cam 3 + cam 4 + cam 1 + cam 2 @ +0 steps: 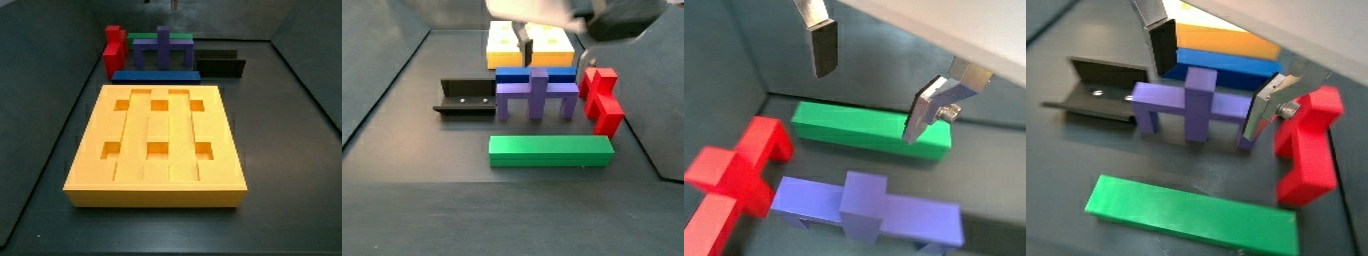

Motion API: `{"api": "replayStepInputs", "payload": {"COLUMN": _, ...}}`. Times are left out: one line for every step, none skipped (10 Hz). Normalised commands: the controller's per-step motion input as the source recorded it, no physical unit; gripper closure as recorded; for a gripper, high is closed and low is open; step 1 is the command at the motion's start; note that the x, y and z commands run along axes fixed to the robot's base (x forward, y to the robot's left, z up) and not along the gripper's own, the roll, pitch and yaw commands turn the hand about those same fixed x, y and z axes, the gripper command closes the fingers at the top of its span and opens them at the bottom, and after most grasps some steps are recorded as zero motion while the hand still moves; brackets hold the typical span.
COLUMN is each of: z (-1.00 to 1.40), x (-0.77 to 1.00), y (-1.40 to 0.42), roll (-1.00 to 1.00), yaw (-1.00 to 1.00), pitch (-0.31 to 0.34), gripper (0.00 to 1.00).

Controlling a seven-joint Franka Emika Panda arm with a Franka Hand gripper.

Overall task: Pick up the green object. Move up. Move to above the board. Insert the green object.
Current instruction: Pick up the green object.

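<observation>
Lying flat on the dark floor, the green object [551, 151] rests apart from the gripper [1213, 75], untouched by either finger. Hangs above the purple cross-shaped block [1190, 100] in a wrist view, that gripper, jaws spread wide with nothing pinched between the silver plates. Sits on the far side of the purple block from the board [527, 45] in a side view, long axis running crosswise, parallel to the blue flat bar [535, 74] and square to the board's length. Looks like a plain long rectangular bar, uniform bright green, smooth faces, sharp edges, no holes or grooves. Appears in a wrist view [869, 128] just beneath the gap between the spread fingers [823, 47], well below them. Mostly hidden in a side view [146, 43], only a green strip showing behind the purple block. Stands beside the purple block a red piece [603, 100], and on the opposite side the fixture [468, 97]. Shows six square holes in two rows, the yellow-orange board [158, 140].
</observation>
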Motion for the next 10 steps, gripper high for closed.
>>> {"api": "replayStepInputs", "payload": {"z": -0.39, "x": 0.0, "y": 0.02, "roll": -0.01, "yaw": -1.0, "pitch": 0.041, "gripper": 0.0}}
{"api": "replayStepInputs", "payload": {"z": -0.36, "x": 0.0, "y": 0.01, "roll": -0.02, "yaw": -1.0, "pitch": 0.046, "gripper": 0.0}}
{"api": "replayStepInputs", "payload": {"z": -0.31, "x": 0.03, "y": 0.01, "roll": -0.03, "yaw": -1.0, "pitch": 0.023, "gripper": 0.0}}
{"api": "replayStepInputs", "payload": {"z": -0.21, "x": 0.06, "y": 0.01, "roll": -0.04, "yaw": -1.0, "pitch": 0.0, "gripper": 0.0}}
{"api": "replayStepInputs", "payload": {"z": -0.11, "x": 0.12, "y": 0.02, "roll": -0.09, "yaw": -0.94, "pitch": 0.0, "gripper": 0.0}}
{"api": "replayStepInputs", "payload": {"z": -0.05, "x": 0.13, "y": 0.07, "roll": -0.12, "yaw": -0.87, "pitch": -0.006, "gripper": 0.0}}
{"api": "replayStepInputs", "payload": {"z": 0.0, "x": 0.1, "y": 0.18, "roll": -0.15, "yaw": -0.72, "pitch": 0.0, "gripper": 0.0}}
{"api": "replayStepInputs", "payload": {"z": 0.0, "x": 0.09, "y": 0.26, "roll": -0.15, "yaw": -0.63, "pitch": 0.0, "gripper": 0.0}}
{"api": "replayStepInputs", "payload": {"z": 0.0, "x": 0.03, "y": 0.34, "roll": -0.11, "yaw": -0.59, "pitch": 0.01, "gripper": 0.0}}
{"api": "replayStepInputs", "payload": {"z": 0.0, "x": 0.03, "y": 0.34, "roll": -0.14, "yaw": -0.57, "pitch": 0.013, "gripper": 0.0}}
